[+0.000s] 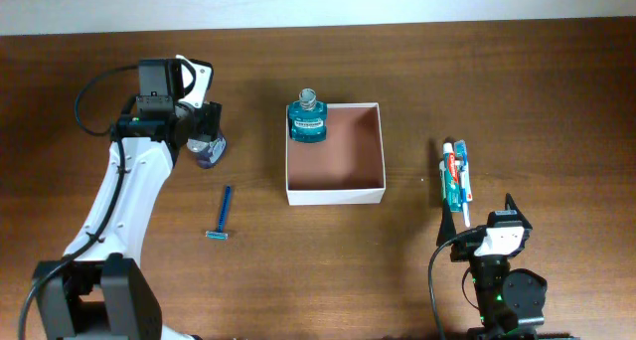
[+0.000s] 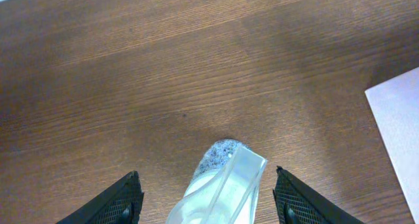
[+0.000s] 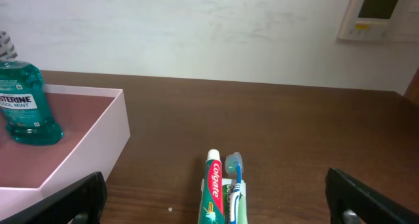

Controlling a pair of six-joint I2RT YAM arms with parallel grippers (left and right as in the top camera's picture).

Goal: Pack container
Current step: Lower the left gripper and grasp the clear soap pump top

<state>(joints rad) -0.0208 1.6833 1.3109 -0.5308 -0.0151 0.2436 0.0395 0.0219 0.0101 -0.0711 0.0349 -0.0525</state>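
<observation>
Overhead: square white-walled, pink-floored container (image 1: 343, 153) holds a teal mouthwash bottle (image 1: 307, 118) in one corner. Jaws of left gripper (image 2: 206, 185) spread around clear plastic toiletry (image 2: 226, 178); right gripper (image 3: 216, 194) jaws spread too.

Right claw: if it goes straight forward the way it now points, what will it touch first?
The right claw would probably pass above the Colgate toothpaste and toothbrush set lying just ahead and first meet the wall behind; exact depth is unclear.

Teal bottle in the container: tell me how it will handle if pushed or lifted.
The bottle stands upright in a corner of the container, so a high push would probably tip it. It looks nearly full of liquid, so likely heavy for its size. Its smooth plastic may slip.
</observation>
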